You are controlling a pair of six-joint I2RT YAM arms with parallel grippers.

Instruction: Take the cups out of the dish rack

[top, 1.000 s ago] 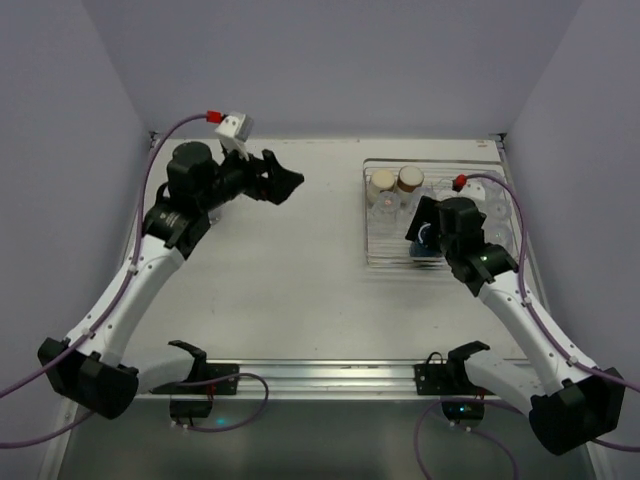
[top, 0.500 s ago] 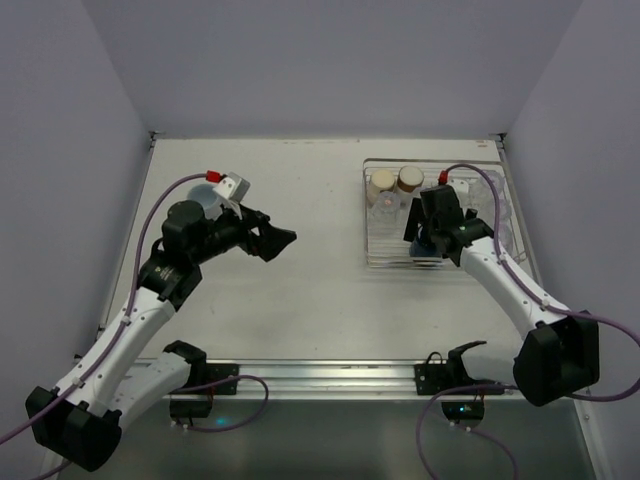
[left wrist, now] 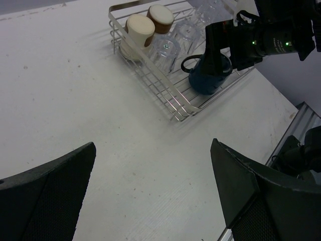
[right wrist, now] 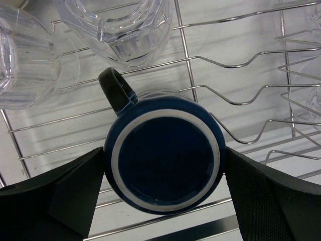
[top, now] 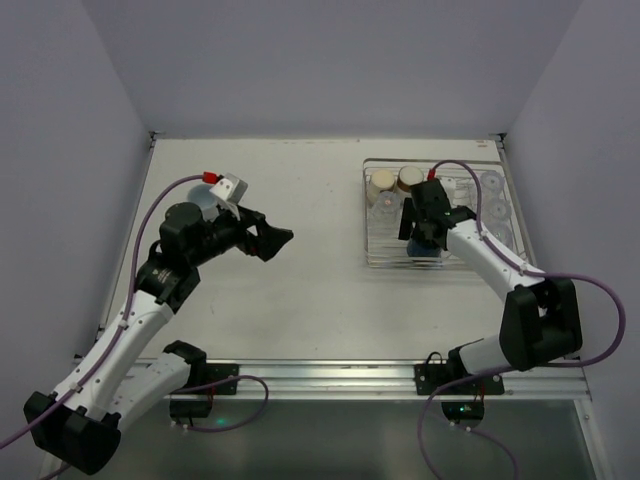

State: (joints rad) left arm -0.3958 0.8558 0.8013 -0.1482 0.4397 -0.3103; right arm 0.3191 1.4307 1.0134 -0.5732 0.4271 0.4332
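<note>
Showing the right gripper (right wrist: 163,173) directly above the dark navy mug (left wrist: 208,75), fingers spread wide to either side of its upturned base and not closed on it. Found the mug inverted on the wires of the dish rack (left wrist: 173,103), handle toward the gripper's front left. Placed two clear glass tumblers (right wrist: 125,25) just beyond the mug, ahead of the fingers, and two cups with cream tops (left wrist: 140,29), one of them brown, farther ahead, at the far corner of the rack. Glimpsed further glassware (right wrist: 303,30) among the wavy tines (right wrist: 235,100) off to the gripper's right; count not determinable. Located the left gripper (left wrist: 153,148) well apart from the rack, jaws wide and empty, hanging above bare table (left wrist: 75,75) with the rack ahead and to its right. Registered a pale blue-grey rounded shape (top: 200,193) behind the left wrist, mostly hidden; possibly a mug already set out, though not confirmable. Judged the unloading barely begun: no cup in either gripper, navy mug next in line but not yet grasped, tumblers and cream-topped cups all left in the rack.
</note>
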